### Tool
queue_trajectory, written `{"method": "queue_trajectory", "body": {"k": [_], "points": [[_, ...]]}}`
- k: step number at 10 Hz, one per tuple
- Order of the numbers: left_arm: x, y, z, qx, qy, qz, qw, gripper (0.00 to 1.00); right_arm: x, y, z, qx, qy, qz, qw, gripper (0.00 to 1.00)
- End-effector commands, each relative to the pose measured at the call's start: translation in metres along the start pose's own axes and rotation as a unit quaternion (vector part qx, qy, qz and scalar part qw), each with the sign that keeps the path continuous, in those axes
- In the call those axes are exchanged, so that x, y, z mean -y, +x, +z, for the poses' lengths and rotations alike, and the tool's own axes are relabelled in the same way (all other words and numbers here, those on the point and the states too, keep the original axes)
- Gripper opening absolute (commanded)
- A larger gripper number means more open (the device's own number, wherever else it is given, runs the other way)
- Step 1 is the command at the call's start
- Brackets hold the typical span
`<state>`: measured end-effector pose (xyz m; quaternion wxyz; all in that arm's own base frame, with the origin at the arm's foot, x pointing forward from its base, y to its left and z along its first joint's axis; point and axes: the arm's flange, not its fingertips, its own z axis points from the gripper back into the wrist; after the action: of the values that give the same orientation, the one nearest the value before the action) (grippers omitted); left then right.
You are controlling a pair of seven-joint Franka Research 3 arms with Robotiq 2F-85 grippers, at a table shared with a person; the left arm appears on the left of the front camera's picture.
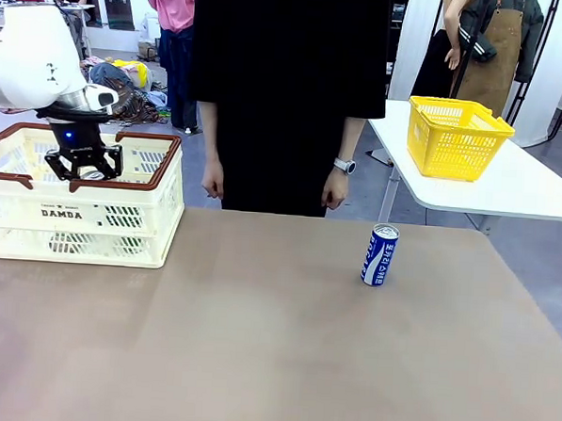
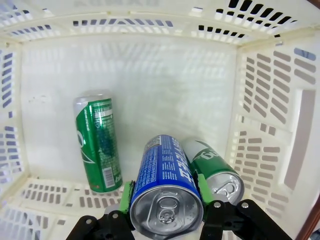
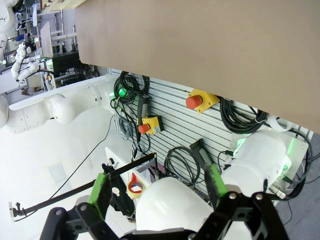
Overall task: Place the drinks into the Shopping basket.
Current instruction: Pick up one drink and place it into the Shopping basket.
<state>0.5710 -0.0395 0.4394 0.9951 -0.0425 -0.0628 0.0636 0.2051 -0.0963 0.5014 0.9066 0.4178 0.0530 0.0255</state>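
Blue drink can (image 2: 165, 172) held by left tool (image 2: 165, 194) partly hides green can (image 2: 220, 175)

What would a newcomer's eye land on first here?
The left end effector, shut on a blue can, reaches into the Shopping basket, where a green can and a second green can lie. One blue-and-white can stands upright on the brown table, right of centre.

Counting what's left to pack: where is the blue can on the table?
Front view: the blue can stands upright right of centre, near the far table edge.
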Motion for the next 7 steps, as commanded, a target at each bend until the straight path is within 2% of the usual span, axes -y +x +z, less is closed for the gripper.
{"method": "queue_trajectory", "body": {"k": [1,2,7], "points": [[-0.0016,-0.0029,-0.0004,-0.006,-0.031,0.005,0.999,0.0,-0.0014,0.0005,0.0016,0.001,0.004,0.007,1.0,1.0],[0.0,0.0,0.0,0.0,0.0,0.0,1.0,0.0,-0.0014,0.0005,0.0016,0.001,0.004,0.007,1.0,1.0],[0.0009,-0.0011,-0.0035,-0.004,-0.006,0.003,1.0,0.0,-0.0014,0.0005,0.0016,0.001,0.004,0.007,1.0,1.0]]}}
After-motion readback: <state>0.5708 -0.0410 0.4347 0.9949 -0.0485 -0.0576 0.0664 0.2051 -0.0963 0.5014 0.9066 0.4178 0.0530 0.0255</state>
